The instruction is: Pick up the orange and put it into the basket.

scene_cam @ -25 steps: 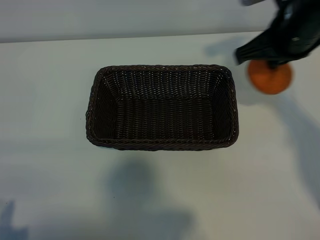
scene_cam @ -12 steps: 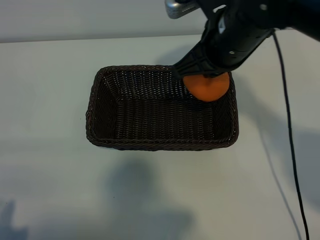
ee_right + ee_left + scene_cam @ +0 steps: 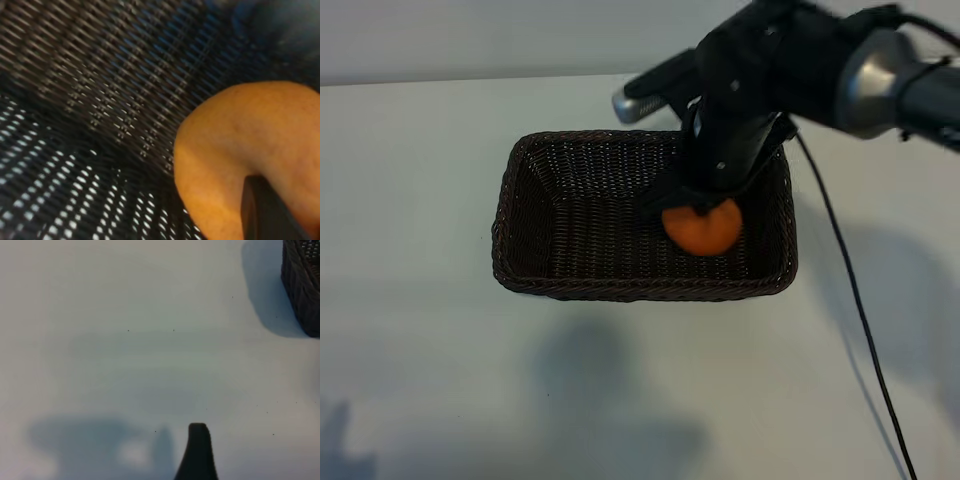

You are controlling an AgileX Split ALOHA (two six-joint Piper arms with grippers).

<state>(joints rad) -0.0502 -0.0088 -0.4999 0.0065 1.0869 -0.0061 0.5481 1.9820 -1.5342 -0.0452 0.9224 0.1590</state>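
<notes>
- The worktop (image 3: 410,380) carries the basket (image 3: 520,215), which is the landmark for all places here.
- The basket stands upright on the worktop. It holds nothing except the orange and the pincer that comes in with it; the rest of the woven floor is bare.
- The right arm reaches from beyond the far right corner of the basket and points steeply down into the right half of the basket.
- The right pincer (image 3: 702,205) is pinching the orange (image 3: 702,230) from above; in the right wrist view one dark finger (image 3: 265,210) lies against the fruit (image 3: 250,150).
- The orange is inside the rim of the basket, in the right half, close to the woven floor. I cannot tell whether it touches the floor.
- Step in hand, as I judge it: the lowering of the orange into the basket, very near to the end of the task.
- The next move calls for spreading the pincer to release the fruit, then lifting straight up, without catching the right wall.
- The left pincer (image 3: 197,452) is parked over bare worktop to the left of the basket, with fingers spread and holding nothing.
</notes>
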